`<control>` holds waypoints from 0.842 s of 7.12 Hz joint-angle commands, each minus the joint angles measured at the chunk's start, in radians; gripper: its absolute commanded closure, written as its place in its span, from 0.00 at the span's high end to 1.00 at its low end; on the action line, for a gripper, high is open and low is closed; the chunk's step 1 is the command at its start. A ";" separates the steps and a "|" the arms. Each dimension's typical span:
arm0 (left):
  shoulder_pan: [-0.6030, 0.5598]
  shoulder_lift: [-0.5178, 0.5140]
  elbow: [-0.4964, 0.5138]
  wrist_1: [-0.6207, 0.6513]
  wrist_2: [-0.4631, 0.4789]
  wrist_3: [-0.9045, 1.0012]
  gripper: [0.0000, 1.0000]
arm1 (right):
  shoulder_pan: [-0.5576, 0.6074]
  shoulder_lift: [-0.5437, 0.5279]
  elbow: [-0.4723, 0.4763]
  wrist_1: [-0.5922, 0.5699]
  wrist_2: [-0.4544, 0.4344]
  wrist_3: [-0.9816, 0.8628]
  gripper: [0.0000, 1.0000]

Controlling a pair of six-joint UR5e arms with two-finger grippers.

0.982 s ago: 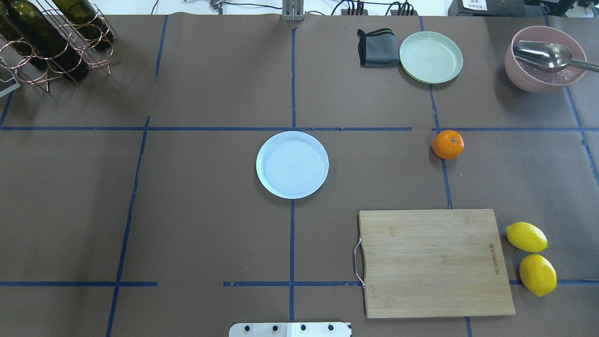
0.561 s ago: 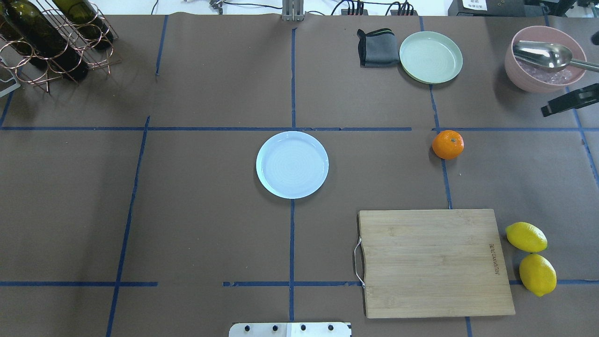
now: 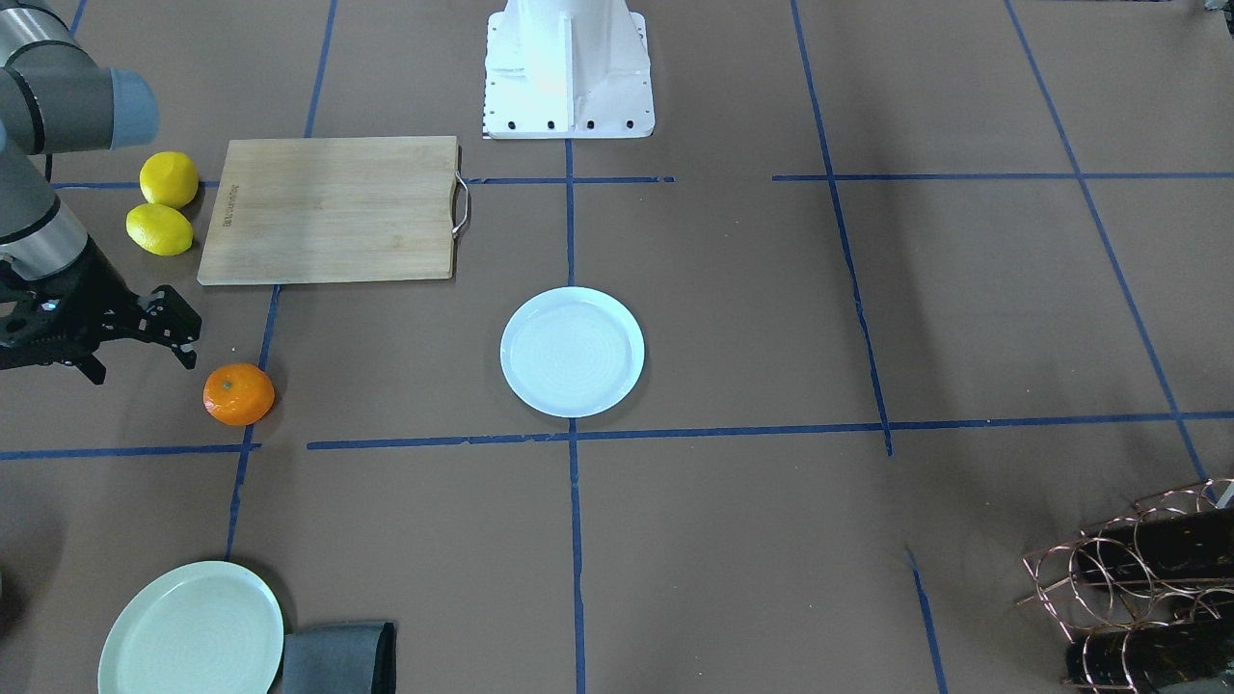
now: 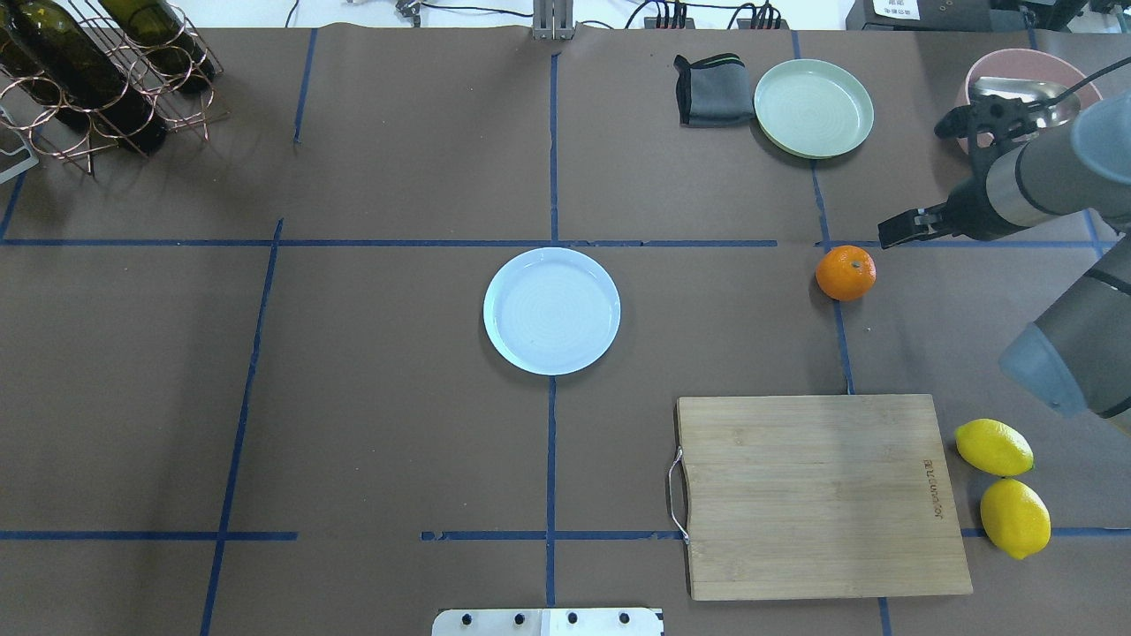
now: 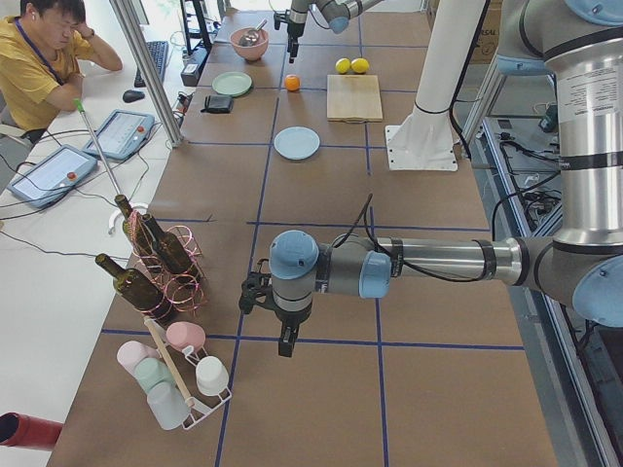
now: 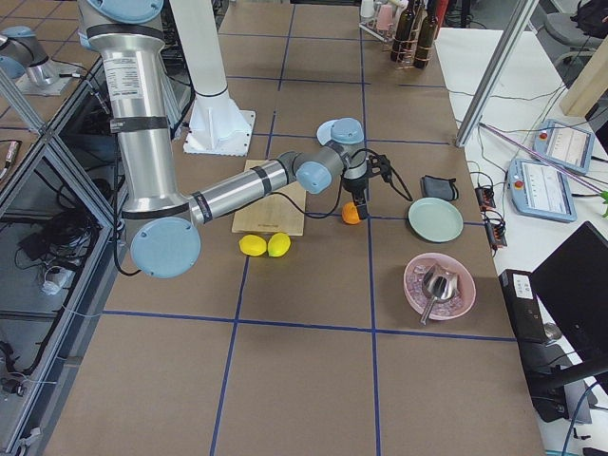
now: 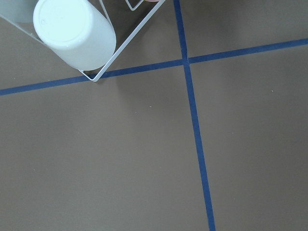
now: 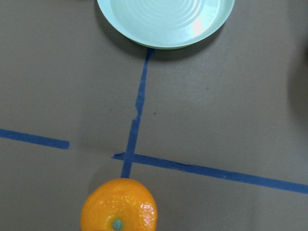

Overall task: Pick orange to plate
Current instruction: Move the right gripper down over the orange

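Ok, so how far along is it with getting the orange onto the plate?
Nothing looks done yet: the orange lies well apart from the plate, which is empty. In hand: the right gripper hovers close beside the orange, jaws open, not touching it. Left to do: grasp the orange, carry it over and set it on the plate.

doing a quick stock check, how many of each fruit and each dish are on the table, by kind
orange: 1
lemons: 2
plates: 2, the pale blue plate and the pale green plate
pink bowl: 1
total: 6
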 commanded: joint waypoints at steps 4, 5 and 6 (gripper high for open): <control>0.000 0.000 -0.001 -0.002 0.000 0.001 1.00 | -0.102 0.059 -0.104 0.074 -0.080 0.067 1.00; 0.000 0.000 -0.002 -0.002 0.000 0.001 1.00 | -0.116 0.059 -0.113 0.074 -0.101 0.067 1.00; 0.000 0.000 -0.002 -0.002 0.000 0.001 1.00 | -0.125 0.059 -0.119 0.074 -0.112 0.067 1.00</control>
